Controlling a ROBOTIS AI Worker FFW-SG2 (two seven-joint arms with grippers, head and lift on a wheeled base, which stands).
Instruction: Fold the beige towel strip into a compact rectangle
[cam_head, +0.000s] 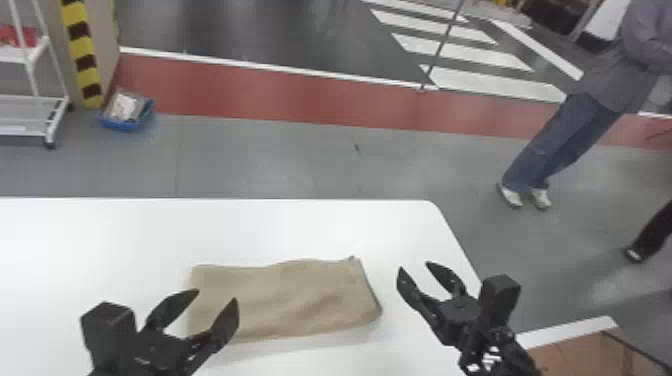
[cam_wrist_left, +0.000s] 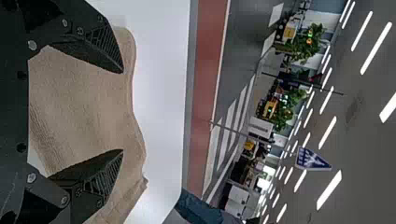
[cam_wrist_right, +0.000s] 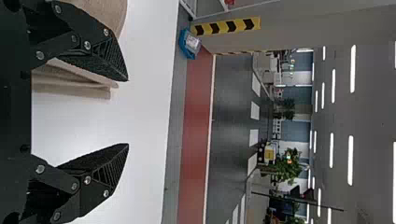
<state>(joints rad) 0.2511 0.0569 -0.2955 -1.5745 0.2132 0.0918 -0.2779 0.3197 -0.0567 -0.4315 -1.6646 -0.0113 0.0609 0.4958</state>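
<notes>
We see the flat beige cloth towel strip (cam_head: 290, 297) on the smooth white table (cam_head: 100, 240), its long axis running left to right between our hands. Our black two-fingered left hand (cam_head: 217, 296), spread open, overlaps its left end in the head view; our matching right hand (cam_head: 414, 267), also open, is just beyond the right end. We judge the left nearer for folding that end inward.

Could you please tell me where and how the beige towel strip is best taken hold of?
I would pinch the right short end of the beige towel strip, bringing the open right tool in from the right: the strip lies flat on the table, and stacked layers at that end should offer an edge.
</notes>
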